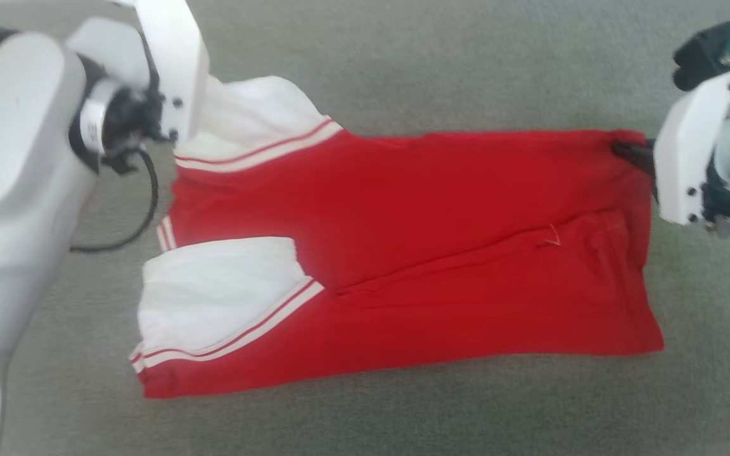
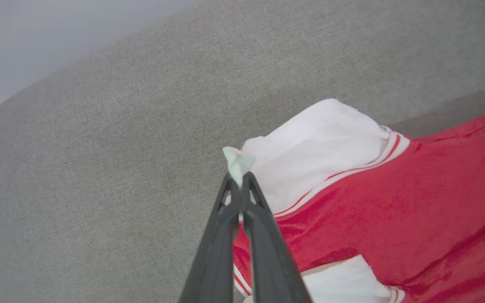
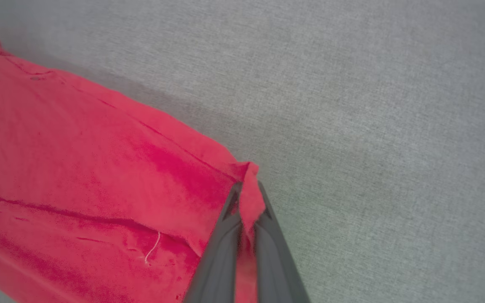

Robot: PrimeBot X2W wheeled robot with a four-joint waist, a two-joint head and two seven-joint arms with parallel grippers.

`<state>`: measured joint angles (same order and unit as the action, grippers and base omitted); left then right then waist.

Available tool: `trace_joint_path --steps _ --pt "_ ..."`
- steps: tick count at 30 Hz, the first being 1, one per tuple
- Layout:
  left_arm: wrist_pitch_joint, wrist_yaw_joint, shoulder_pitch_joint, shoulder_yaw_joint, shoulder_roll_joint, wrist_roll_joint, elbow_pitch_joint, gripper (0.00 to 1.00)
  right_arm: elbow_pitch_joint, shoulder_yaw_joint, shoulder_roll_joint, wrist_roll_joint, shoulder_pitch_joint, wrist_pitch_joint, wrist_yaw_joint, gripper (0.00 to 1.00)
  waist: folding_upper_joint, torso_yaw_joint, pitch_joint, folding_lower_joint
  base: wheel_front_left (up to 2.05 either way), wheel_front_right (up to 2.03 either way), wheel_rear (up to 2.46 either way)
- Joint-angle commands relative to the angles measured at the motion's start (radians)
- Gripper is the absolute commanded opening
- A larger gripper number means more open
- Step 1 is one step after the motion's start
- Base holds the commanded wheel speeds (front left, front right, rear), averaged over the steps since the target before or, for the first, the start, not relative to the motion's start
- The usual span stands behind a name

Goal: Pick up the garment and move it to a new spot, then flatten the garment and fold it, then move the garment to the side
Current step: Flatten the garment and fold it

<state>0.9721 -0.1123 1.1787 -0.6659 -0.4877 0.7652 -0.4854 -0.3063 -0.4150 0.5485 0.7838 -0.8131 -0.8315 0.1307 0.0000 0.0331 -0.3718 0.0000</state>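
As the garment lay stretched lengthwise on the grey fabric surface, both arms had it by its far edge. It sat mid-surface, doubled along its length, plain red face up, no print showing.

Left gripper: fingers pressed together on the edge of the far white sleeve, a pale nub of cloth poking out past the tips. Right gripper: fingers pinched narrow on the far hem corner, a small red peak standing up between them.

Risks, as I judged them:
- Both bites looked shallow, taking corner cloth only. A quick lift or a pull apart could draw the fabric out of either pinch, the right one sooner.
- The left held sleeve and not body. Tension there might stretch the sleeve while the red panel lagged and sagged.
- If one arm rose ahead of the other, the near half would drag on the surface and the long crease across the middle could skew or fall open.
- Whether each pinch had caught both layers or just the top one, I could not tell. With one layer alone, the fold would peel apart.

Count:
- garment, one
- white sleeves, two, the second being the near sleeve
- grippers, two
- loose thread on the red, one
- black cable looping by the left wrist, one
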Motion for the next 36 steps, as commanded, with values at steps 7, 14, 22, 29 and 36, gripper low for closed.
trace_joint_path --steps 7,14,22,29,36 --pt "0.095 -0.099 -0.172 -0.015 -0.111 0.013 0.316 0.00 0.162 0.098 0.048 0.025 0.160 -0.078 0.000 0.00 0.0000 -0.058 0.068 0.0000 0.00 0.00 0.00" --pt "0.156 -0.212 -0.364 -0.034 -0.207 0.017 0.612 0.00 0.296 0.236 0.038 0.011 0.350 -0.157 0.000 0.00 0.0000 -0.084 0.085 0.0000 0.00 0.00 0.00" --pt "0.102 -0.247 -0.549 -0.066 -0.213 0.048 0.662 0.00 0.351 0.340 -0.053 -0.046 0.518 -0.213 0.000 0.00 0.0000 -0.096 0.086 0.0000 0.00 0.00 0.00" --pt "-0.052 -0.195 -0.596 -0.031 -0.176 0.074 0.531 1.00 0.280 0.371 -0.138 -0.079 0.513 -0.201 0.000 1.00 0.0000 -0.091 0.097 0.0000 0.00 0.00 0.00" --pt "-0.268 -0.146 -0.621 0.035 -0.161 0.058 0.502 1.00 0.277 0.421 -0.170 -0.099 0.526 -0.198 0.000 1.00 0.0000 -0.103 0.122 0.0000 0.00 0.00 0.00"
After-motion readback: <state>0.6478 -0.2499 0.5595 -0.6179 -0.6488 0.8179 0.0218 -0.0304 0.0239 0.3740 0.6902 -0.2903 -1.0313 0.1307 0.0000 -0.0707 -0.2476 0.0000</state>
